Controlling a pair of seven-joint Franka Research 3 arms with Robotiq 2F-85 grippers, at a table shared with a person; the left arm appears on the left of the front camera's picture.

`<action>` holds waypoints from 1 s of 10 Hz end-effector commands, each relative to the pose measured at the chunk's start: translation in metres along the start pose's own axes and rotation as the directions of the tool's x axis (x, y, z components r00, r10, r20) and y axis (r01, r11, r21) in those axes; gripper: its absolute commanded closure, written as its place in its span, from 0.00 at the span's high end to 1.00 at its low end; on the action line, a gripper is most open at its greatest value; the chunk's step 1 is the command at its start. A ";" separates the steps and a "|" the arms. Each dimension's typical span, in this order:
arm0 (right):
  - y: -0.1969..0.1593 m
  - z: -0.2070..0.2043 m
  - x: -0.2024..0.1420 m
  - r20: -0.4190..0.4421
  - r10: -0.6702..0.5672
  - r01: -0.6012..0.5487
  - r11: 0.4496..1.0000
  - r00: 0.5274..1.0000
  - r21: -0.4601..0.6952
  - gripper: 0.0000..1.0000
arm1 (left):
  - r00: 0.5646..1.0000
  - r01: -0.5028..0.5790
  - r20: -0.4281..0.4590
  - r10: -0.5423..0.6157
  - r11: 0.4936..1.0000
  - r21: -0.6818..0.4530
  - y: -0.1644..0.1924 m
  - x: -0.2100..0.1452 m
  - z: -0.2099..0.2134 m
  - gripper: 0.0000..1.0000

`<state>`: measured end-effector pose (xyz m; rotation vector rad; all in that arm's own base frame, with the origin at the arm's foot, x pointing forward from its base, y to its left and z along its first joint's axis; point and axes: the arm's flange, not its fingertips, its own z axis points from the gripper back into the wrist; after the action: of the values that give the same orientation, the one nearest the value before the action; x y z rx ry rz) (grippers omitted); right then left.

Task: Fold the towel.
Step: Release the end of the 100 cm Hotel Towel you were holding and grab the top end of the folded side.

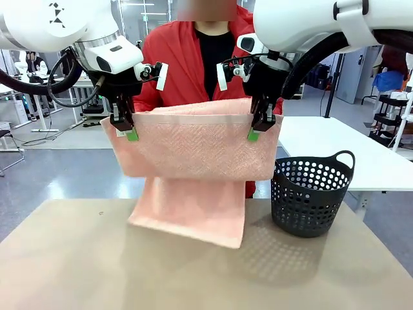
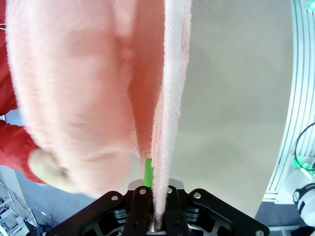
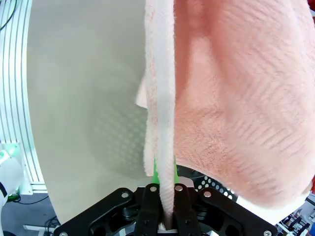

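The left gripper (image 1: 124, 129) and right gripper (image 1: 260, 128) each pinch shut on the top hem of the towel (image 1: 193, 155), which hangs above the table (image 1: 77, 258) with its lower end touching it, so uneven lowering could skew or bunch the fold.
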<state>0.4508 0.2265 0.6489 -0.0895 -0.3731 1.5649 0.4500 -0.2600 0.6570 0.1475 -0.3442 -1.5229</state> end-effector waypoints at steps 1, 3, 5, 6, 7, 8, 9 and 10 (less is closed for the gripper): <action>0.000 0.000 -0.001 -0.001 -0.002 0.002 1.000 1.000 0.000 0.00 | 1.000 0.000 -0.003 0.000 1.000 0.005 0.001 -0.001 0.001 0.00; 0.000 0.000 -0.001 -0.001 -0.002 0.002 1.000 1.000 0.000 0.00 | 1.000 0.000 -0.003 0.000 1.000 0.005 0.001 -0.001 0.001 0.00; 0.000 0.000 -0.001 -0.001 -0.002 0.002 1.000 1.000 0.000 0.00 | 1.000 0.000 -0.003 0.000 1.000 0.005 0.001 -0.001 0.001 0.00; 0.000 0.000 -0.001 -0.001 -0.002 0.002 1.000 1.000 0.000 0.00 | 1.000 0.000 -0.003 0.000 1.000 0.005 0.001 -0.001 0.001 0.00; 0.000 0.000 -0.001 -0.001 -0.002 0.002 1.000 1.000 0.000 0.00 | 1.000 0.000 -0.003 0.000 1.000 0.005 0.001 -0.001 0.001 0.00; 0.000 0.000 -0.001 -0.001 -0.002 0.002 1.000 1.000 0.000 0.00 | 1.000 0.000 -0.003 0.000 1.000 0.005 0.001 -0.001 0.001 0.00; 0.000 0.000 -0.001 -0.001 -0.002 0.002 1.000 1.000 0.000 0.00 | 1.000 0.000 -0.003 0.000 1.000 0.005 0.001 -0.001 0.001 0.00; 0.000 0.000 -0.001 -0.001 -0.002 0.002 1.000 1.000 0.000 0.00 | 1.000 0.000 -0.003 0.000 1.000 0.005 0.001 -0.001 0.001 0.00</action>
<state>0.4508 0.2265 0.6489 -0.0895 -0.3731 1.5650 0.4500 -0.2601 0.6570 0.1475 -0.3441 -1.5230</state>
